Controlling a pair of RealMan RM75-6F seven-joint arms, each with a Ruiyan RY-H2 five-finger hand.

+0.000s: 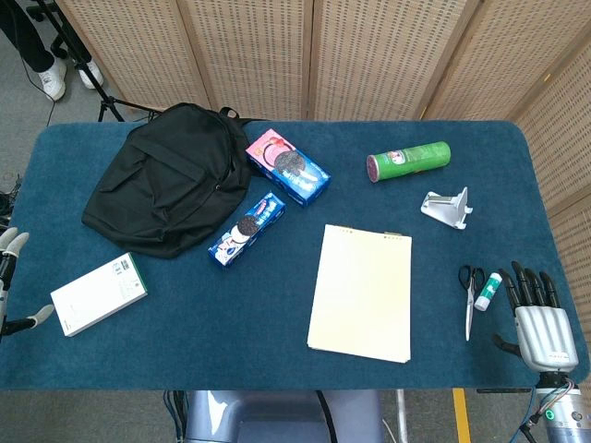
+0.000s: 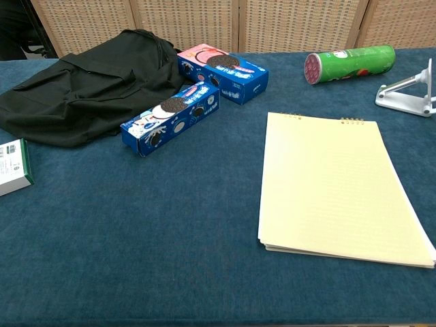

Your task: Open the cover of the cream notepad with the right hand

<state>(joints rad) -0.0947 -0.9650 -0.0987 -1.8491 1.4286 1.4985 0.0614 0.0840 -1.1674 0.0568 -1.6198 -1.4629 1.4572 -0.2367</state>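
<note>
The flat, closed cream spiral-bound notepad (image 1: pixel 361 293) lies mid-frame, left of the empty, spread-fingered right hand (image 1: pixel 540 323) at lower right.

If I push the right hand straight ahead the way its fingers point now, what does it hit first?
Probably nothing on the table: the glue stick lies beside the right hand fingers, to their left, with the scissors further left.

Head view: high, steep down on whole table (image 1: pixel 277 351). Chest view: low, closer (shares middle).
</note>
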